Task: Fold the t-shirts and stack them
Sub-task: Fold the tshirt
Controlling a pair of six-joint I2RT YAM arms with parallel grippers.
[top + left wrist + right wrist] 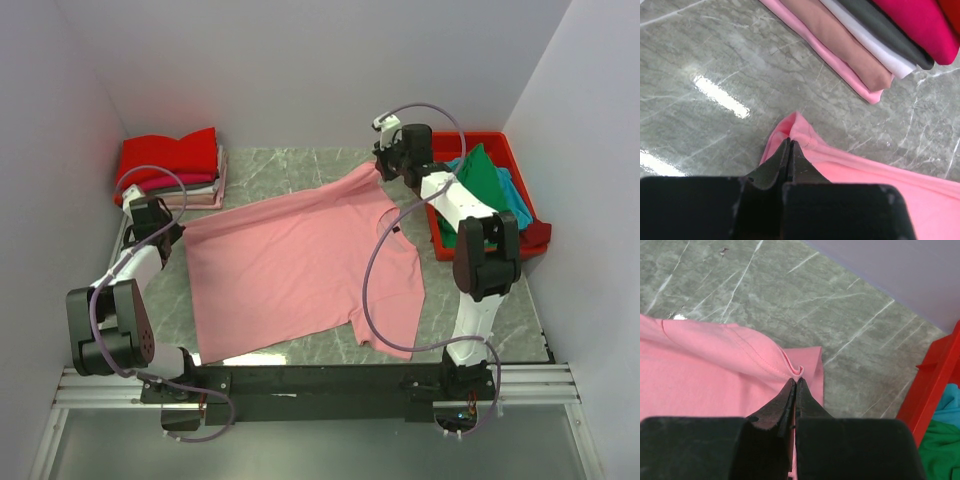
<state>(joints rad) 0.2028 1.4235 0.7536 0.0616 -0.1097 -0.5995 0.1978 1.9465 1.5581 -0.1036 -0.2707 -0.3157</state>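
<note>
A light pink t-shirt (pixel 300 265) lies spread over the middle of the marble table, its neck hole toward the right. My left gripper (pixel 178 232) is shut on the shirt's left corner (pixel 790 131), pinching a fold of pink cloth. My right gripper (pixel 380 170) is shut on the far right sleeve hem (pixel 799 372), lifted well off the table. A stack of folded t-shirts (pixel 175 170) sits at the far left, red on top; in the left wrist view its pink, white, grey and magenta layers (pixel 875 45) show. Green and teal t-shirts (pixel 490 185) lie in the bin.
A rigid red plastic bin (pixel 500 145) stands at the far right, close beside my right arm; its wall (pixel 935 385) shows in the right wrist view. Walls enclose the table on three sides. Marble surface (pixel 290 165) shows behind the shirt.
</note>
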